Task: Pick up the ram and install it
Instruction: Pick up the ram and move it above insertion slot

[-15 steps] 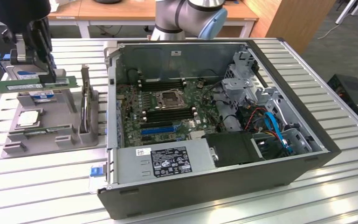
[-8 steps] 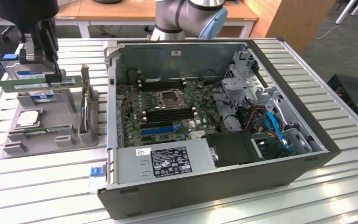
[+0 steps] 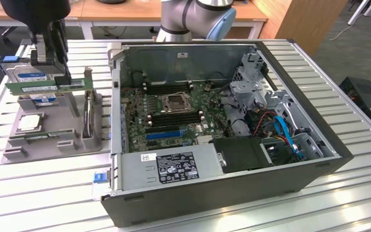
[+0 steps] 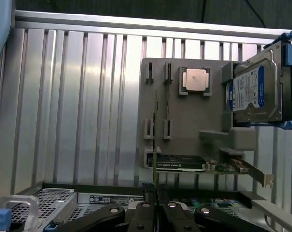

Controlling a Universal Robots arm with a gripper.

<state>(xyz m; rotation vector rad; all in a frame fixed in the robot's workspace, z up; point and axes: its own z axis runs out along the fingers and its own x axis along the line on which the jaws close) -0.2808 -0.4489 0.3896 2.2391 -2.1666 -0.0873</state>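
The ram [image 3: 31, 86] is a long green stick held level in the air above the grey parts holder [image 3: 18, 153] on the exterior view's left. My gripper [image 3: 62, 81] is shut on it near one end, hanging down from the black wrist. In the wrist view the ram [image 4: 156, 145] shows edge-on as a thin line running out from between the gripper [image 4: 155, 207] fingers, over the holder [image 4: 184, 121]. The open computer case [image 3: 237, 193] lies to the exterior view's right, with black memory slots [image 3: 172, 118] on its motherboard.
On the holder sit a silver processor chip [image 3: 29, 123], a blue-labelled hard drive [image 3: 32, 77] and an upright graphics card [image 3: 92, 116]. Inside the case are a processor socket [image 3: 174, 101], a blue slot [image 3: 163, 134], a power supply [image 3: 172, 166] and cables at the right. The ribbed metal table [image 3: 44, 203] carries everything.
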